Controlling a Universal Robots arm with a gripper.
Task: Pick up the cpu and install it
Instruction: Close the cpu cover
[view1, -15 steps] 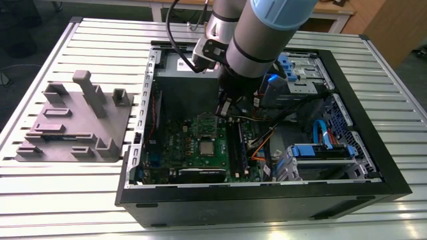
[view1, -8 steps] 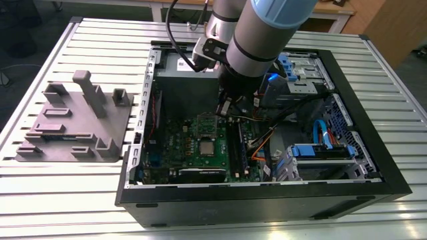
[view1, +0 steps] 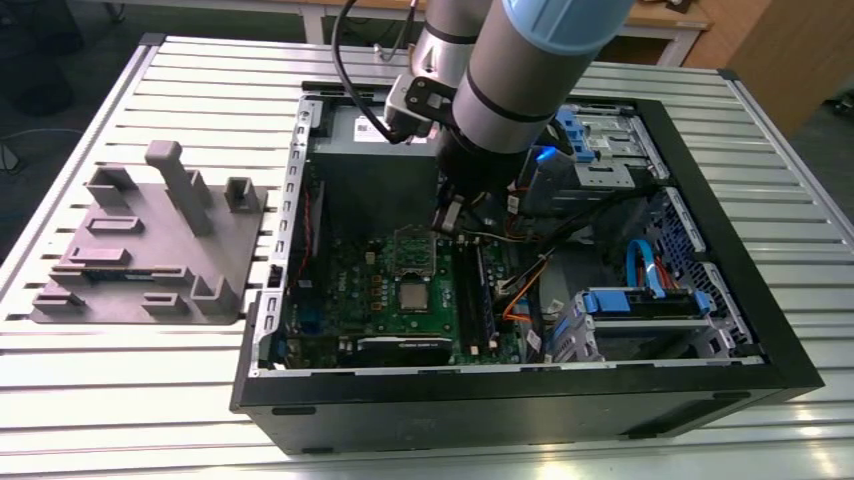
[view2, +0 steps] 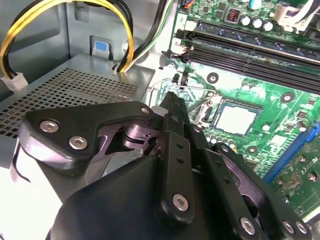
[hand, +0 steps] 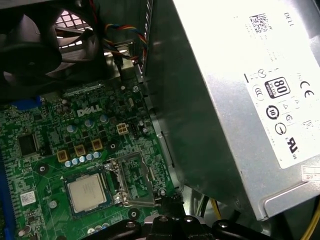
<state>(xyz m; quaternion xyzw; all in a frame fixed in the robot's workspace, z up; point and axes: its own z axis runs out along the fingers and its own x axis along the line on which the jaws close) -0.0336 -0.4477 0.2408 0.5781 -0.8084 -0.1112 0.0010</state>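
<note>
The cpu (hand: 87, 193) already sits flat in its socket on the motherboard (hand: 45, 165), at about six o'clock from the power supply (view1: 367, 165) in the exterior view. It looks light, stiff and fragile — best held by its edges. The end effector (view2: 172, 102) hovers nearby, narrow and holding nothing — its tips partly hidden.

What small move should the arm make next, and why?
Probably ease the pincer down towards the open retention frame to fold it over: the cpu already lies seated on the motherboard, uncovered, and the pincer hovers just beside that frame.
</note>
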